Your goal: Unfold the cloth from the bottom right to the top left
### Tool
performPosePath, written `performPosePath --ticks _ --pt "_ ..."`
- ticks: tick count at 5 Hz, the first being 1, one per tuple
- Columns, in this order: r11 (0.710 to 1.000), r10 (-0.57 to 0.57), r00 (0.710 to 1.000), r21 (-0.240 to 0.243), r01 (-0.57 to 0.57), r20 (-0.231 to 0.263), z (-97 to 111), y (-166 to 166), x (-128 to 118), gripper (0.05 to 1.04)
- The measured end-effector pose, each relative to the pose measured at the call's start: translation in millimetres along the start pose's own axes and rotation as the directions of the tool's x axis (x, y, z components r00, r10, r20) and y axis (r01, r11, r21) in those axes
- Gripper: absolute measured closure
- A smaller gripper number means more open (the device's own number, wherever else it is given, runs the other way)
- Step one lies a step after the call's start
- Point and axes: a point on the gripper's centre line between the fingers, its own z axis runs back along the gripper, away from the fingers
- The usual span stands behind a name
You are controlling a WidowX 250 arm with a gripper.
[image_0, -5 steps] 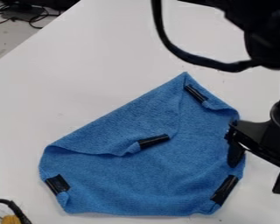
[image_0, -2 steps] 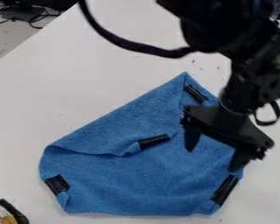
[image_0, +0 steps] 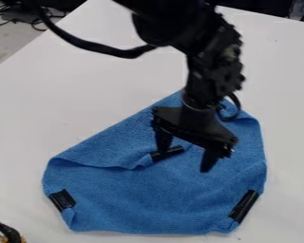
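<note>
Camera view: fingers (image_0: pixel 210 161) spread above the cloth (image_0: pixel 148 199), grasp stage, I'd say; next, pinch that central black tab (image_0: pixel 174 151), peel toward top left!

cloth (image_0: pixel 142 199): plain blue | corner strips (image_0: pixel 244 206): black | table (image_0: pixel 53 114): white | claw (image_0: pixel 184 160): black

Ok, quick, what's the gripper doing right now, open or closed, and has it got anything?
Gripper: open, its two fingers spread apart over the blue cloth, with nothing clamped between them.
</note>
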Motion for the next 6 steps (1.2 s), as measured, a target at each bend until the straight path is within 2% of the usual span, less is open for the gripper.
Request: performPosePath --ticks 2,3,4,5,6 --pt "1.000 -0.016 1.000 0.022 0.016 -0.005 -9 19 12 0.083" --pt "1.000 -0.020 0.999 0.005 0.021 -0.033 -21 22 13 0.083" --pt "1.000 -0.021 0.999 -0.005 0.021 -0.039 -29 28 19 0.083" --pt "1.000 -0.020 0.999 -0.007 0.020 -0.050 -35 34 20 0.136" --pt "0.999 -0.030 0.998 -0.015 0.029 -0.055 -38 34 21 0.393"
